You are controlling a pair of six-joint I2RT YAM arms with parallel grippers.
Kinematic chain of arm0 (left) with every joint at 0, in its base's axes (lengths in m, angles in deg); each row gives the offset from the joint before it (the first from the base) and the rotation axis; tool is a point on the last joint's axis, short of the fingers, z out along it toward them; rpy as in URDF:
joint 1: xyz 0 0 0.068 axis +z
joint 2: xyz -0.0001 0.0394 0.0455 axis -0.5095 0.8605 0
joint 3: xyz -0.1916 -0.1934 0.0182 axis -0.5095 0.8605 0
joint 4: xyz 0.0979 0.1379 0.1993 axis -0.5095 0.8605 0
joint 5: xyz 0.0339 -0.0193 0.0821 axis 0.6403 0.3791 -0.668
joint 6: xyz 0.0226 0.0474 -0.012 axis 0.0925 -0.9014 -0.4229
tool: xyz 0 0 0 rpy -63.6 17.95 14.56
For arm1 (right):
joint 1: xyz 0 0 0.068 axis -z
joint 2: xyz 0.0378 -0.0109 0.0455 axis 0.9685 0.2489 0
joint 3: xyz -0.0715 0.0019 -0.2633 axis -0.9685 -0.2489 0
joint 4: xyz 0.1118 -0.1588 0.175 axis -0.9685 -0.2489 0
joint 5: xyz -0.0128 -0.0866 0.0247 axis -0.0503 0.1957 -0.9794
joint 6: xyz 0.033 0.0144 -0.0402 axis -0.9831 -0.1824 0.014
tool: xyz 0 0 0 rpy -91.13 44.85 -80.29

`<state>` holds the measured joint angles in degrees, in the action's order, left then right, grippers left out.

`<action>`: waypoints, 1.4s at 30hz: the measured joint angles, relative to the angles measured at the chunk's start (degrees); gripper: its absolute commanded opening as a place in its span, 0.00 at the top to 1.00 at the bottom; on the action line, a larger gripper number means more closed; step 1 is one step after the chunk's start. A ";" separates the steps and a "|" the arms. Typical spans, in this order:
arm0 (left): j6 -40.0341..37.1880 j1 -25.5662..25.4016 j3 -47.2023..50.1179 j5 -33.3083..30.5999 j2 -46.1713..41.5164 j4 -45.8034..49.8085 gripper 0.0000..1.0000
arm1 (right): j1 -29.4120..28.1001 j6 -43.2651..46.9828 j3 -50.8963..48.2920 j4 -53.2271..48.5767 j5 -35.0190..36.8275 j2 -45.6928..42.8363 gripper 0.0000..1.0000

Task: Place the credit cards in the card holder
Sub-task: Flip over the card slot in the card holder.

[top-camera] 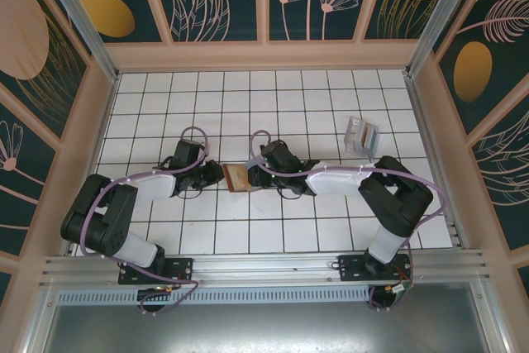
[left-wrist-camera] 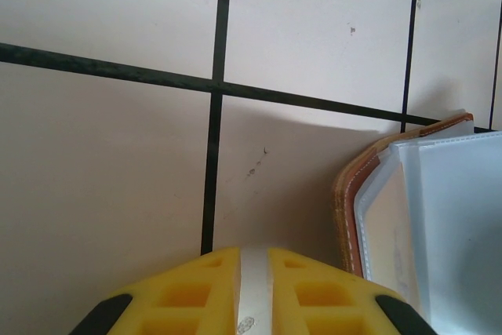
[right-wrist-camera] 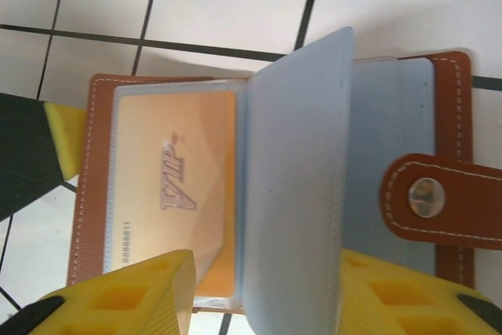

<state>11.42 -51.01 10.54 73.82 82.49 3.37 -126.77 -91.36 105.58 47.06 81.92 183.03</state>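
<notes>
Brown leather card holder [top-camera: 238, 177] is lying open on the tiled table [top-camera: 273, 97], bare room spreading all round it, walls [top-camera: 264, 57] standing well apart. Right gripper [right-wrist-camera: 265, 276] is straddling one edge, fingers apart, a clear sleeve [right-wrist-camera: 294, 170] rising between them beside a pocketed VIP card [right-wrist-camera: 176, 186]. Left gripper [left-wrist-camera: 255, 272], fingers drawn together, is sitting right at another edge.

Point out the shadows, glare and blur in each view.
Top external: even light, only faint shadows on the table. Left wrist: a shadow lies on the tile beside the card holder; the left fingers are blurred. Right wrist: no harsh glare, the VIP card reads clearly; the right fingers are soft.
</notes>
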 measured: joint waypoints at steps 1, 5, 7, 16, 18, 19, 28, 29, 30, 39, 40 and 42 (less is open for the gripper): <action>0.00 0.00 0.00 0.15 0.00 0.00 0.82 | -0.15 0.17 0.20 -0.17 0.02 0.00 0.53; 0.00 0.00 0.00 0.44 0.20 -0.02 0.82 | -0.46 0.39 0.42 -0.17 0.00 0.00 0.54; 0.00 0.00 0.00 0.55 0.22 -0.02 0.82 | -0.46 0.42 0.50 -0.15 -0.04 0.00 0.56; 0.22 1.07 0.02 4.72 0.24 -1.25 0.65 | -1.11 0.04 3.85 1.22 -2.14 2.67 0.64; 0.55 2.36 0.46 6.56 0.02 -2.38 0.64 | -1.46 -0.04 3.98 1.90 -2.84 3.08 0.61; 1.11 3.26 1.11 7.85 -0.37 -3.52 0.63 | -1.53 -0.15 3.98 2.08 -3.32 3.17 0.59; 4.83 6.43 4.52 15.10 -1.51 -10.45 0.60 | -1.70 -0.96 3.93 3.43 -5.05 3.43 0.58; 5.20 6.40 4.72 15.72 -1.38 -11.28 0.59 | -1.68 -1.16 3.87 3.58 -5.05 3.48 0.59; 5.60 6.43 4.90 16.11 -1.14 -12.04 0.58 | -1.68 -1.36 3.80 3.72 -5.03 3.48 0.59; 7.37 6.43 6.10 17.77 0.59 -16.06 0.55 | -0.90 -2.43 2.51 4.96 -6.16 3.50 0.68; 7.37 6.43 6.10 17.75 0.59 -16.09 0.55 | -0.61 -2.47 2.47 5.14 -6.45 3.50 0.69; 7.34 6.43 6.10 17.70 0.59 -16.09 0.55 | -0.11 -2.91 2.23 5.46 -6.73 3.50 0.71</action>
<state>18.76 -44.58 16.64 91.53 83.08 -12.72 -126.88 -94.27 107.81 52.52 75.19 186.52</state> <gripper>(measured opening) 0.447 0.312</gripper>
